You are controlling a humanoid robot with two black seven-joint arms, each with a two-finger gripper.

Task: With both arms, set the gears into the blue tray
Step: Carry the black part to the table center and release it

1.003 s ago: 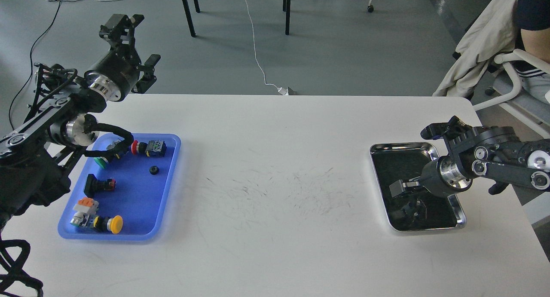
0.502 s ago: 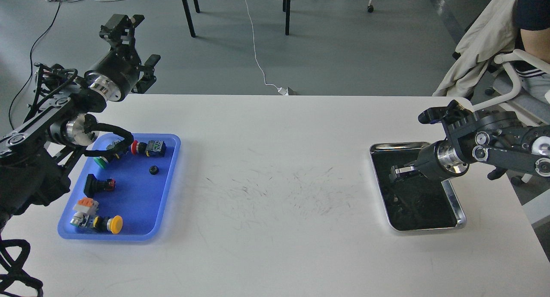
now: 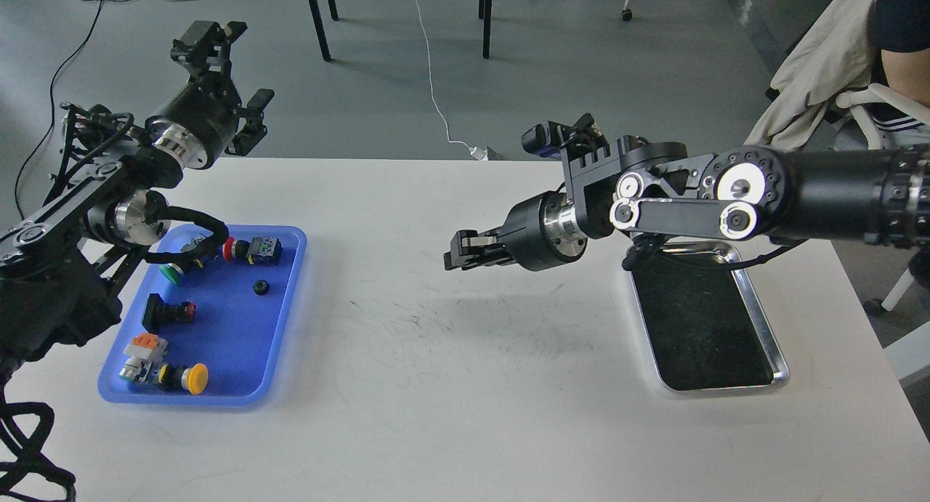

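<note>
The blue tray (image 3: 289,320) lies at the table's left. One small black gear (image 3: 260,288) rests in its upper right part, among several coloured push buttons. My left gripper (image 3: 231,73) is raised beyond the tray's far end, past the table's back edge, its fingers spread open and empty. My right arm reaches leftward over the middle of the table. Its gripper (image 3: 460,250) hovers above the tabletop, well right of the blue tray, with the fingers pressed together. Whether a gear sits between those fingers is hidden.
A shiny steel tray (image 3: 763,335) with a dark bottom lies at the right, partly under my right arm. Push buttons (image 3: 182,377) fill the blue tray's left side. A chair with a jacket (image 3: 821,73) and a seated person stand beyond the table's right corner.
My right gripper has lifted out of the steel tray and swung far left, to over the table's middle. The left arm has barely moved.
</note>
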